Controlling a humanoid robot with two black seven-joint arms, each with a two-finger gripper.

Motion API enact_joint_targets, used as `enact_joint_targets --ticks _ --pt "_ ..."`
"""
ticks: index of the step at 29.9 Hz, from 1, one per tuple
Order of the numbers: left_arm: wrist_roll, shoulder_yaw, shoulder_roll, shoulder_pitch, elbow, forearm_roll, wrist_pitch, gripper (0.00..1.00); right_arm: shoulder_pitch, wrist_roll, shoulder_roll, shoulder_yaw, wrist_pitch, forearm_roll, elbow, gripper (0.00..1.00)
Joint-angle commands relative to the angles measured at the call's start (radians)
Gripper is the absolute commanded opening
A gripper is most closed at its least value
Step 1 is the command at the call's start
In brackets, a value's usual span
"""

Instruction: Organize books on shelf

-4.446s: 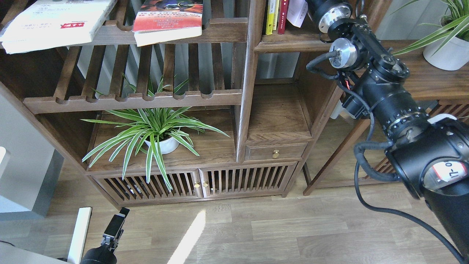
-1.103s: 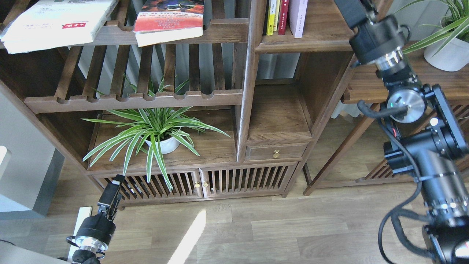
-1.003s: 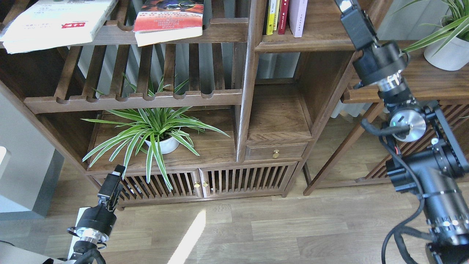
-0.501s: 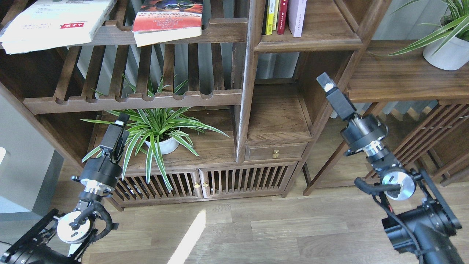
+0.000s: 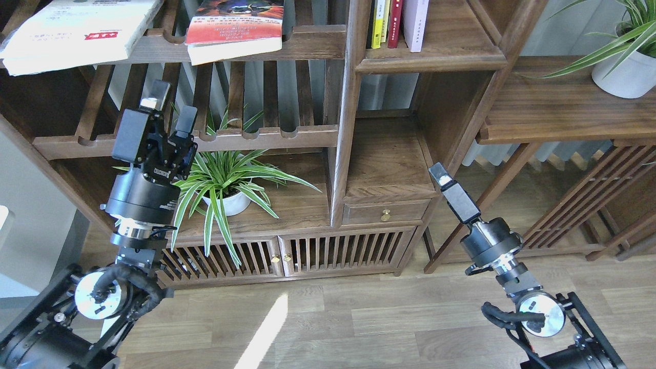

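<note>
A large white book (image 5: 72, 31) with red characters lies flat on the upper slatted rack at top left. A red-orange book (image 5: 233, 28) lies flat beside it. Slim yellow (image 5: 378, 23), red (image 5: 394, 23) and pale lilac (image 5: 415, 23) books stand upright at the left end of the solid-plank shelf (image 5: 451, 48). My left gripper (image 5: 171, 106) is open and empty, pointing up in front of the lower slatted rack, below the two flat books. My right gripper (image 5: 442, 179) is low beside the drawer, seen edge-on, holding nothing that I can see.
A spider plant in a white pot (image 5: 225, 197) stands just right of my left gripper. A small drawer (image 5: 384, 211) and slatted cabinet doors (image 5: 307, 251) lie below. A side table (image 5: 558, 113) at right carries another potted plant (image 5: 622, 72).
The right arm has let go of the lilac book, now standing on the shelf, and dropped to drawer height. The left arm has risen from the floor to the lower rack and spread its fingers.
</note>
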Motion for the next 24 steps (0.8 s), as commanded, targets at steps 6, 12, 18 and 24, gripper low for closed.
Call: enact_joint_targets --ticks 6,12,18,24 --pt "-0.001 -0.049 0.048 0.049 -0.092 -0.053 0.000 0.93 0.092 0.001 0.027 0.000 0.000 0.001 0.003 0.95" --pt "-0.001 -0.103 0.076 0.052 -0.152 -0.122 0.206 0.93 0.208 0.001 0.040 0.000 0.000 0.001 0.004 0.95" --pt "0.005 -0.136 0.103 0.046 -0.152 -0.136 0.375 0.93 0.294 0.001 0.059 -0.002 0.000 0.001 0.004 0.95" --pt "0.011 -0.175 0.103 -0.037 -0.152 -0.275 0.499 0.88 0.311 0.001 0.059 -0.008 0.000 0.001 0.004 0.95"
